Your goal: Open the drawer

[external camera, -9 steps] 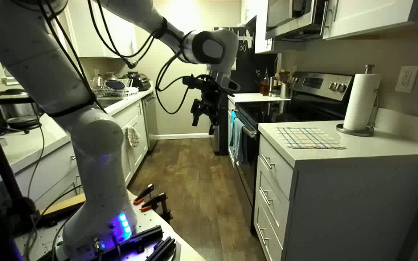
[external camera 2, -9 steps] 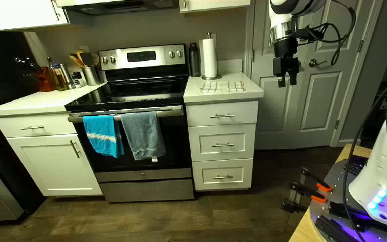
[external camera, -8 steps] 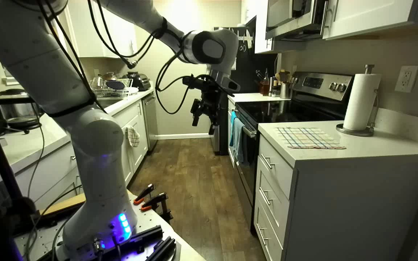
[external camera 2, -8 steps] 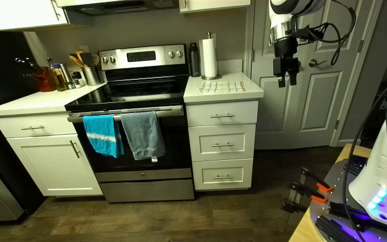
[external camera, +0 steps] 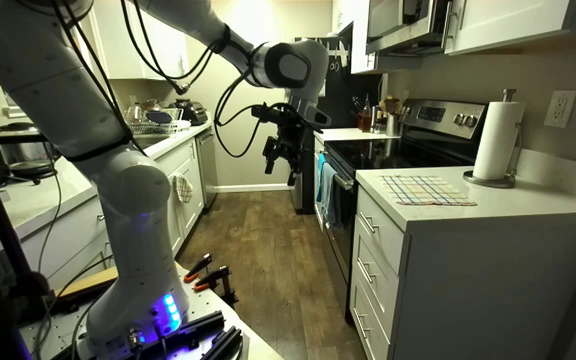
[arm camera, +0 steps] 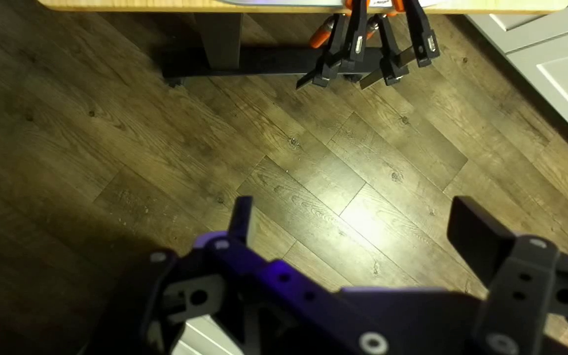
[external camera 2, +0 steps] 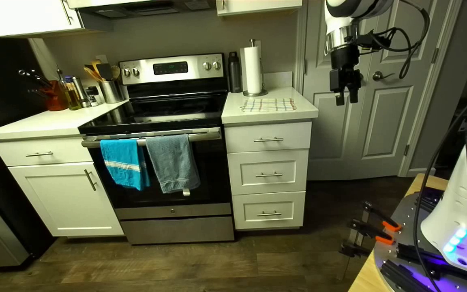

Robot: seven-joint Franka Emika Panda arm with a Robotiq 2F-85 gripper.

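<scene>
The drawer is the top one in the white cabinet right of the stove, with a flat white front. It is closed; its box sides and insert are hidden. Its bar handle is metal and horizontal. The drawer also shows in an exterior view at an angle. My gripper hangs pointing down over the floor aisle, apart from the drawer. In the other exterior picture the gripper appears right of the cabinet and higher than the drawer. In the wrist view the gripper is open with only floor between its fingers.
Two lower drawers sit beneath. The countertop above holds a checked cloth and a paper towel roll. The stove with hanging towels stands beside. Clamps stick out from the robot's table edge.
</scene>
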